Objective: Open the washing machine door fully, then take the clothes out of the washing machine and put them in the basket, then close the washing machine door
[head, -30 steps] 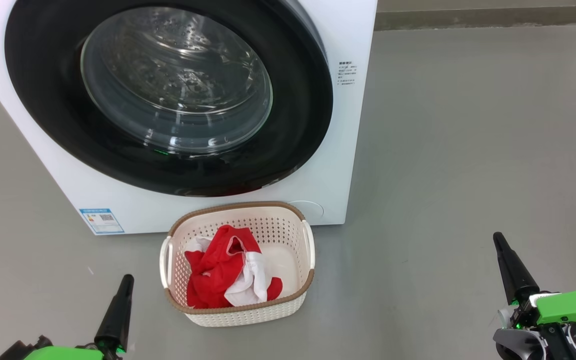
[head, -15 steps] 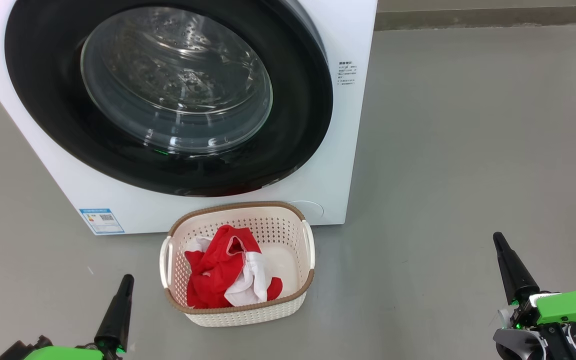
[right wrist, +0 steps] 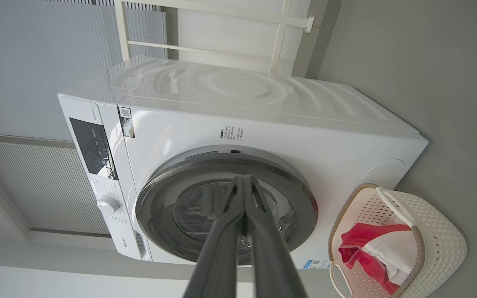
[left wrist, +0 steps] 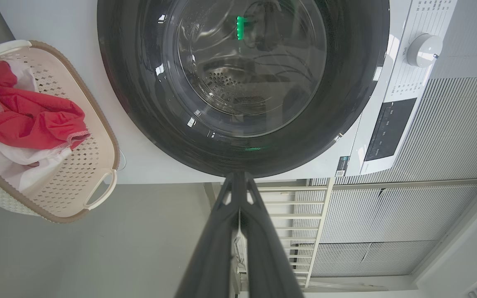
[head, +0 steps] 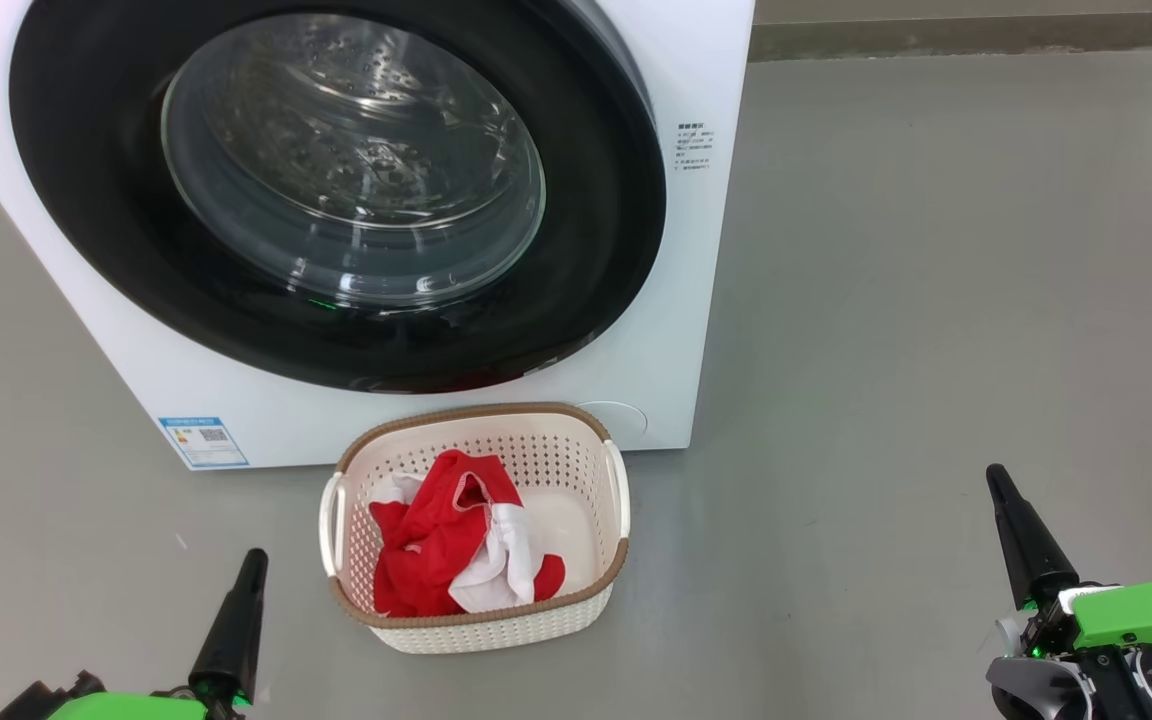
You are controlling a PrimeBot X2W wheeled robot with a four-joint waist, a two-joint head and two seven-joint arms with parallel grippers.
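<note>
left tool (head: 254, 560): fingers pressed together, empty, left of the basket
washing machine (head: 706, 300): white, on the floor (head: 936, 300)
door (head: 606, 230): black rim flush with the front, closed; steel drum visible through the glass
basket (head: 481, 411): on the floor, just before the machine
clothes (head: 431, 545): red-and-white heap inside the basket, towards its left
right tool (head: 998, 482): closed, holding nothing, well right of the basket

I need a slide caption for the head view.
Washing machine door closed; red clothes lie in the basket; left gripper and right gripper shut, empty.
</note>
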